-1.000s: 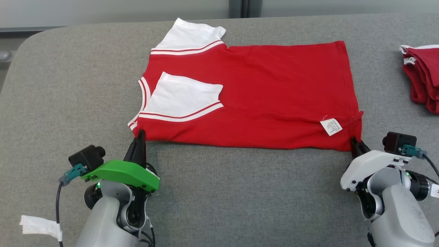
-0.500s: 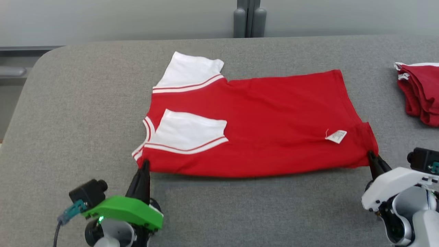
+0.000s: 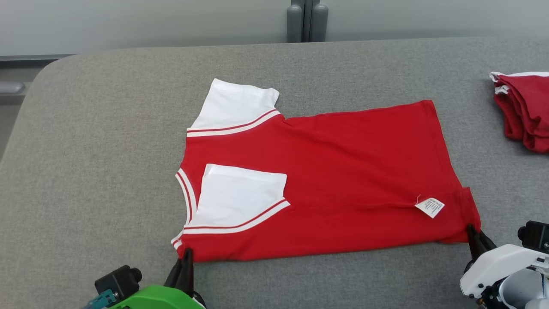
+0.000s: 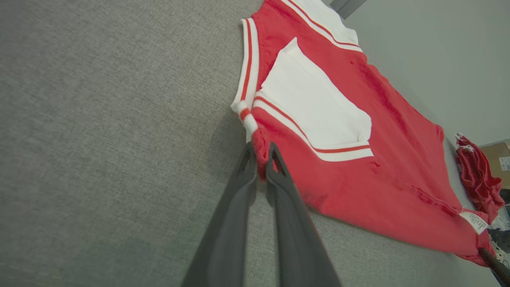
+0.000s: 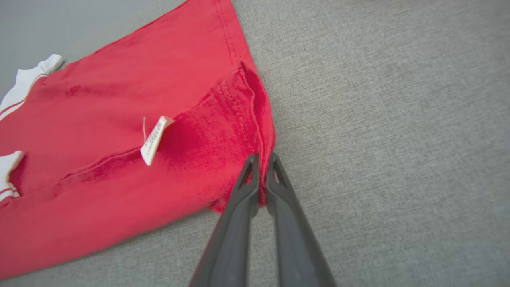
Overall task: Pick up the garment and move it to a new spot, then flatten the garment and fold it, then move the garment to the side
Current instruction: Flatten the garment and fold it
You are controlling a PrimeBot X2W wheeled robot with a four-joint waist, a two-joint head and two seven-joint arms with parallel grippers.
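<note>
The red garment (image 3: 334, 180) lies flat near the middle of the grey counter (image 3: 107, 150), collar toward the robot's left and hem toward its right. One white sleeve (image 3: 238, 105) sticks out at the far edge. The other white sleeve (image 3: 240, 197) is folded in onto the red body. A small care label (image 3: 430, 207) sits on top near the hem.

The left fingers (image 3: 185, 270) are pressed together on the near corner beside the striped collar, and the left wrist view shows red cloth nipped between their tips (image 4: 235, 207). The right fingers (image 3: 476, 241) are likewise closed on the near hem corner, where the right wrist view shows the hem bunched between them (image 5: 239, 211). The garment's near edge runs almost straight between the two grips.

A wide stretch of bare counter lies to the left of the collar, out to the rounded far-left corner (image 3: 55, 64). A bare band runs behind the far edge up to the counter's back rim. A narrower strip lies in front of the near edge. To the right, a gap separates the hem from a pile of red cloth (image 3: 523, 111) at the counter's far right, well apart from the garment.
</note>
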